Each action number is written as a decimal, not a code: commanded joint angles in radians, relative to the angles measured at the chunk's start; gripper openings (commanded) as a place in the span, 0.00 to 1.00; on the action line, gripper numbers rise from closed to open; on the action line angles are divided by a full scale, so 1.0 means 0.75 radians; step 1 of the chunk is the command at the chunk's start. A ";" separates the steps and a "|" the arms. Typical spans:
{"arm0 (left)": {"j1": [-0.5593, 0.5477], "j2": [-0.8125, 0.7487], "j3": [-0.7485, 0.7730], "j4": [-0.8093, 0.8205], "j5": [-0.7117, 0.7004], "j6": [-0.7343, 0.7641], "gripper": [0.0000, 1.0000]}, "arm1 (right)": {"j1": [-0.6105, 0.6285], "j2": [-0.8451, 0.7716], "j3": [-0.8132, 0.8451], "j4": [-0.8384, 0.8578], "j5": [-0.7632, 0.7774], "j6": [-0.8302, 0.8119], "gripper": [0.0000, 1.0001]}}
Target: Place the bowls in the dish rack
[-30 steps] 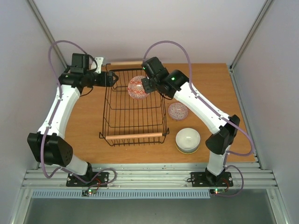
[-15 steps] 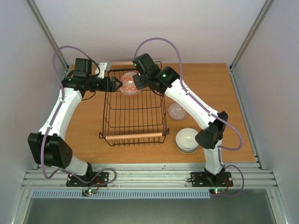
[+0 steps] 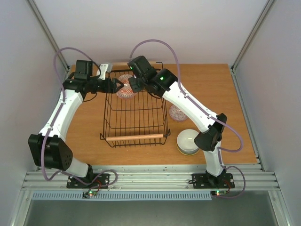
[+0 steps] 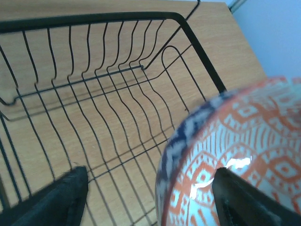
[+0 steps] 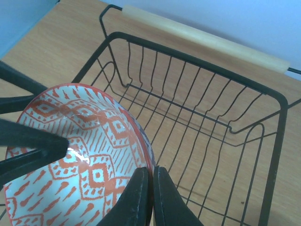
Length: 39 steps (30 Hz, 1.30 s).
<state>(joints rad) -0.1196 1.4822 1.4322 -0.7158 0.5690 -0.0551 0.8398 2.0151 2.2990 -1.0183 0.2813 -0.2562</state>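
Note:
The black wire dish rack (image 3: 134, 115) stands mid-table, with wooden handles at its near and far ends. My right gripper (image 3: 133, 86) is shut on the rim of an orange-and-white patterned bowl (image 3: 125, 88), held tilted above the rack's far left corner. In the right wrist view its fingers (image 5: 151, 188) pinch the bowl's rim (image 5: 80, 141) over the rack (image 5: 211, 117). My left gripper (image 3: 118, 84) is open, its jaws straddling the bowl's opposite rim. In the left wrist view (image 4: 157, 200) one finger is inside the bowl (image 4: 244, 141), the other outside over the rack (image 4: 117, 94).
A pink-patterned bowl (image 3: 179, 113) lies upside down on the table right of the rack. A white bowl stacked on a pale green one (image 3: 188, 141) sits at the near right. The rack's far wooden handle (image 5: 202, 37) lies behind the held bowl.
My right arm has carried the bowl leftward along the rack's far end to the left gripper. The left gripper has shifted slightly right and now straddles the bowl's rim.

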 commanded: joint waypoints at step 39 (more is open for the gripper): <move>0.135 0.047 -0.181 0.331 0.788 -0.027 0.00 | -0.287 -0.644 -1.312 1.310 -1.300 0.605 0.99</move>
<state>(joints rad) -0.0181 1.5272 1.3022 -0.5476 1.0611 -0.0563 0.6220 1.5196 1.3231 -0.1345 -0.6411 0.1535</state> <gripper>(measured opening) 0.053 0.987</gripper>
